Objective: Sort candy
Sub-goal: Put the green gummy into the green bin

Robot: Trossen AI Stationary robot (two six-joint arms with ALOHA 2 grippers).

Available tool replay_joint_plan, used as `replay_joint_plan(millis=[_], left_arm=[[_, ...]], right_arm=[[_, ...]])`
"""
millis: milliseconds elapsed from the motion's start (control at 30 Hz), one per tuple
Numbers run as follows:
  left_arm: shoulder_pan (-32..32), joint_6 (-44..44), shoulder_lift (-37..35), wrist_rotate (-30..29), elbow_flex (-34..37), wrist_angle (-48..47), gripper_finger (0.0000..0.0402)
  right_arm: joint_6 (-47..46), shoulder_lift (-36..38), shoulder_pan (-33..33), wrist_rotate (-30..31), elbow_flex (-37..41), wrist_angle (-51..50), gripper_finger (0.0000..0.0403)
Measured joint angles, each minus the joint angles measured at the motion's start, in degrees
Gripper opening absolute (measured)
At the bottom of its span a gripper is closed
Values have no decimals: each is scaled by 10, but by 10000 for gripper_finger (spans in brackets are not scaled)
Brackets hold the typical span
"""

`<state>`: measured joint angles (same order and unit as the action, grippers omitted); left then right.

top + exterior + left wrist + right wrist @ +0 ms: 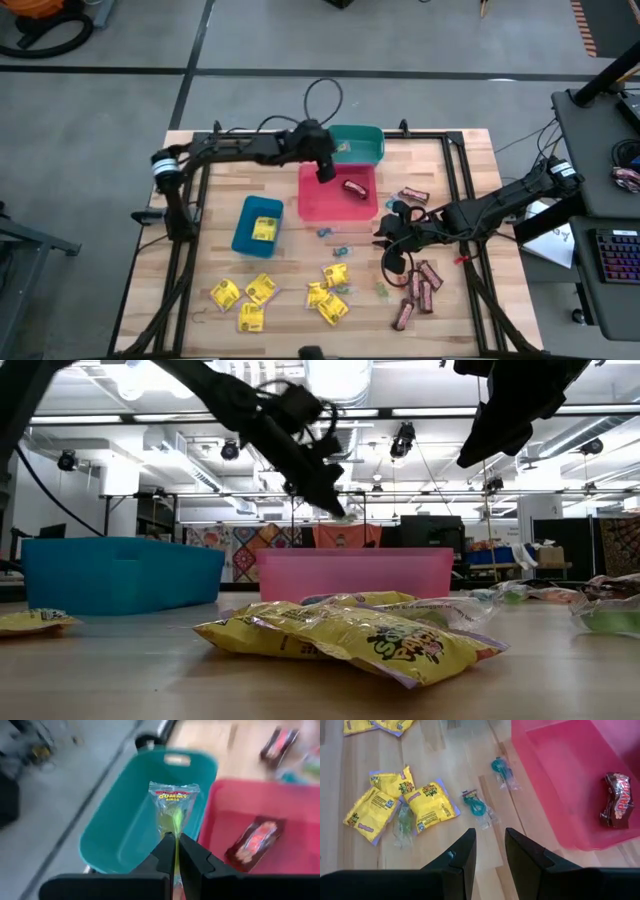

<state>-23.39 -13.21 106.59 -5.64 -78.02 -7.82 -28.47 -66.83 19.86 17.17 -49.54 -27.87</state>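
The left arm reaches across the table. Its left gripper [176, 851] pinches a clear gummy candy packet [173, 805] up in the air, over the teal bin [125, 827] beside the red bin [300, 810]. The right gripper [489, 851] hangs loose and empty above the table [440, 845].

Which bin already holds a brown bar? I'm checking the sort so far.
The red bin, the middle of the three: one brown bar lies inside. The blue bin holds a yellow packet; the teal bin shows no bar.
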Motion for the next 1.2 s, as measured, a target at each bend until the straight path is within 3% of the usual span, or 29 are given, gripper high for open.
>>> replay_joint_plan(millis=[233, 467, 900, 1200], left_arm=[[-15, -24, 54, 23, -73, -28, 0], [-27, -24, 66, 23, -94, -32, 2], [-36, -12, 65, 37, -94, -42, 107], [9, 8, 4, 38, -89, -106, 111]], right_arm=[[0, 0, 0, 0, 2, -1, 98], [-3, 1, 0, 0, 2, -1, 98], [-12, 1, 0, -1, 2, -1, 98], [-95, 1, -8, -1, 2, 1, 97]])
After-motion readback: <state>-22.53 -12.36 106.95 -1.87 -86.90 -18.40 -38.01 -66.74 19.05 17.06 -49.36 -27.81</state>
